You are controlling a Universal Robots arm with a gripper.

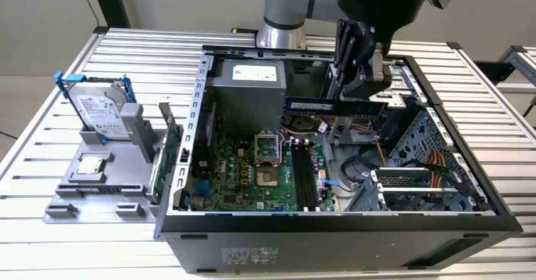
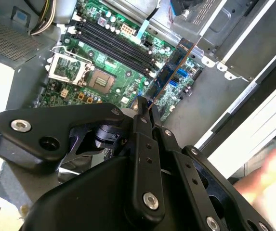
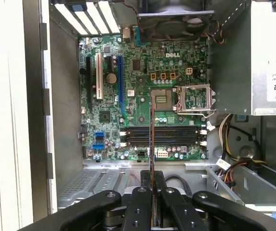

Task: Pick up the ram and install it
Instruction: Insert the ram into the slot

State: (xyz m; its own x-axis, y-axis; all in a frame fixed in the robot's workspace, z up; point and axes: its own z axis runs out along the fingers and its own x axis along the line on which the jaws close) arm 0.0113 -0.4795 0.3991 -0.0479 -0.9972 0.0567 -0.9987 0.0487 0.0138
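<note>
A: Big stuff first, quick.

B: Slatted metal table (image 1: 75,255). An open computer case (image 1: 335,242) lay on it, with the green circuit board (image 1: 243,173) flat on its floor. A grey stand (image 1: 84,192) sat just beside the case at the exterior view's left, carrying a hard drive (image 1: 99,110) and a green card (image 1: 172,148).

A: Arm?

B: The gripper (image 1: 362,91) hung over the case interior, well above the board. Its fingers were closed nearly all the way, pinching the ram (image 1: 314,106).

A: So where was the ram exactly?

B: In the air, in the gripper, touching nothing else. It was a blue stick on edge, gripped near its middle in the exterior view. It showed edge-on in the first wrist view (image 3: 151,139), running out from the fingertips (image 3: 142,190).

A: Slots?

B: The black memory slots (image 3: 162,136) were empty and sat below the stick. The stick ran across them, not along them.

A: Risks?

B: My read: held crosswise like that, the stick would land on the slot walls and not seat. The central grip could let either end swing or slip under any push. A notch mismatch or closed end clips would jam it, and forcing it could crack the stick or the slot. The loose wires (image 1: 418,161) near the drive cage could also snag the fingers.
</note>
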